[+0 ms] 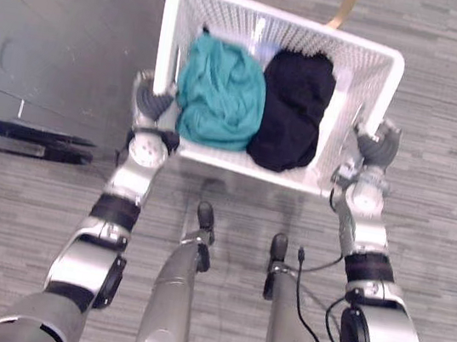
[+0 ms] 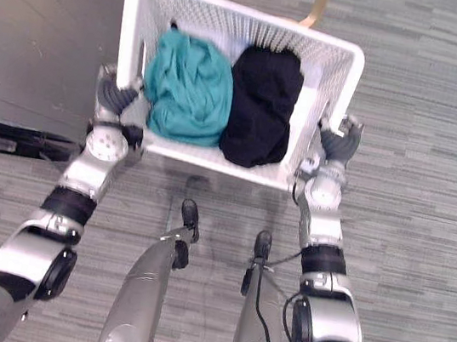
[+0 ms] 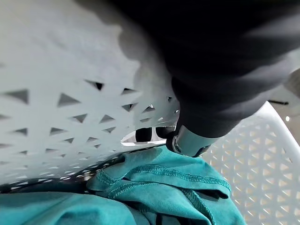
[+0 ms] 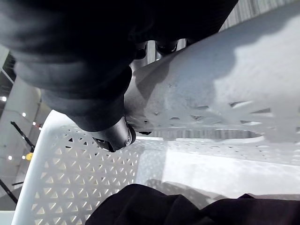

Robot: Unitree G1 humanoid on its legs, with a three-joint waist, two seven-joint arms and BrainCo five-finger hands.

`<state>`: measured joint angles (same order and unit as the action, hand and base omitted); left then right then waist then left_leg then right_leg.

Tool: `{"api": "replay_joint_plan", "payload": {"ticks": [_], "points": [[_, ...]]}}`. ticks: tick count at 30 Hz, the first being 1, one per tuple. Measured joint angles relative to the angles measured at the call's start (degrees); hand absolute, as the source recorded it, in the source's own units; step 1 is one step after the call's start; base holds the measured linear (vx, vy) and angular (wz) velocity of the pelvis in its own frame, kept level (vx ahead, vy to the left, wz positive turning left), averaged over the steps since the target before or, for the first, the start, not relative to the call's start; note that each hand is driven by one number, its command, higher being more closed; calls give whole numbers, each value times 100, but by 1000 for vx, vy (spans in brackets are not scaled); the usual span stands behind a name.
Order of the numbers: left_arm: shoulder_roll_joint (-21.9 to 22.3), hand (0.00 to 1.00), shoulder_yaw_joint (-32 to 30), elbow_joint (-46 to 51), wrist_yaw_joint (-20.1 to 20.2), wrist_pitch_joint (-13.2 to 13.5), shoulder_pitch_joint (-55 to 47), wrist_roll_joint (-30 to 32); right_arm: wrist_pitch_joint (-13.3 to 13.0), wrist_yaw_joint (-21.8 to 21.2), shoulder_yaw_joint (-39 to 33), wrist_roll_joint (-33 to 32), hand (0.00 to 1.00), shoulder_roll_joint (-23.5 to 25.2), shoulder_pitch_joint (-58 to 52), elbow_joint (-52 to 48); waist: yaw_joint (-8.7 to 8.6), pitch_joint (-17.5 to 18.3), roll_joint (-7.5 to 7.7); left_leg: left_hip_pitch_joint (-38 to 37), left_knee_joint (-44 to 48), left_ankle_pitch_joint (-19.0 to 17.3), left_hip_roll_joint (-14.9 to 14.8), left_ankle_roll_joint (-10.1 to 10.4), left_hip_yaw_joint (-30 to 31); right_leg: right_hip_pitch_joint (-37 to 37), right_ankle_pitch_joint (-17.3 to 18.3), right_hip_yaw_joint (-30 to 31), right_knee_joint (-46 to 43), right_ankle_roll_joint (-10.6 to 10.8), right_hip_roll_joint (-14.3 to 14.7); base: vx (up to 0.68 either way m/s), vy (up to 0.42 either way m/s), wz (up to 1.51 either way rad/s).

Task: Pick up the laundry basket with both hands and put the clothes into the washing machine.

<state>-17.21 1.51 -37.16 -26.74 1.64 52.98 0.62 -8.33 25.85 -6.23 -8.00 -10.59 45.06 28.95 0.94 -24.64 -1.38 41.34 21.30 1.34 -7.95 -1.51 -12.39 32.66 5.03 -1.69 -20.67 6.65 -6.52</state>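
Observation:
A white perforated laundry basket is held in front of me, above the floor. Inside it a teal garment lies on the left and a black garment on the right. My left hand grips the basket's left rim, and my right hand grips the right rim. In the left wrist view the thumb curls over the wall above the teal garment. In the right wrist view the thumb hooks inside the wall above the black garment.
A large dark grey panel stands close on the left, with a black bar low beside it. Thin wooden legs rise behind the basket. Grey striped carpet spreads to the right.

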Motion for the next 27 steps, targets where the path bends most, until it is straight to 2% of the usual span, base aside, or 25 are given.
{"api": "replay_joint_plan", "payload": {"ticks": [5,7,10,12,14,18,21,23,27], "points": [[30,0,-359,-164,-91,23,534,-42,14,30,-80,-104,0,90,378,-5,-5,-72,-3,243,87,1,-19,1,84,161,1,-99,-27,-2,19,13,-9,4],[41,0,-441,-178,-92,21,538,-58,109,30,-83,-144,0,110,376,-2,4,-77,-2,259,87,1,-25,1,104,160,4,-147,-31,-7,23,41,-22,8],[54,0,-481,-175,-94,24,540,-59,182,21,-84,-254,0,155,377,-3,25,-77,-2,257,87,1,-31,2,106,154,19,-183,-66,-31,25,35,-21,6],[247,0,-456,-163,-18,43,559,-53,199,19,-88,-284,0,322,397,-13,17,-77,-2,256,96,0,-34,3,121,154,39,-234,-118,-64,21,14,-21,7],[383,0,-467,-141,-37,174,669,-45,192,18,-103,-289,0,477,428,-81,37,-77,-2,256,121,-1,-66,5,118,149,41,-263,-146,-67,36,0,0,0],[367,0,-478,-141,50,202,684,-43,185,-40,-124,-294,0,528,426,-129,29,-77,-1,240,130,-1,-98,7,108,148,68,-277,-191,-105,42,-20,-15,-1],[539,0,-417,-140,99,205,612,-42,182,-99,-163,-381,0,545,311,-353,25,-77,-1,175,94,2,-97,12,97,113,83,-282,-221,-121,40,-11,-8,0],[563,0,-423,-137,162,207,521,-39,100,-155,-176,-413,0,567,135,-641,22,-77,-1,122,46,-8,-93,54,85,84,84,-282,-222,-121,36,0,0,0],[468,0,-471,545,133,262,-170,-44,-169,-212,-379,-447,0,446,-434,-1610,41,-80,3,-59,-45,-2,-90,64,43,-52,132,-289,-251,-138,16,-5,-42,3]]}}
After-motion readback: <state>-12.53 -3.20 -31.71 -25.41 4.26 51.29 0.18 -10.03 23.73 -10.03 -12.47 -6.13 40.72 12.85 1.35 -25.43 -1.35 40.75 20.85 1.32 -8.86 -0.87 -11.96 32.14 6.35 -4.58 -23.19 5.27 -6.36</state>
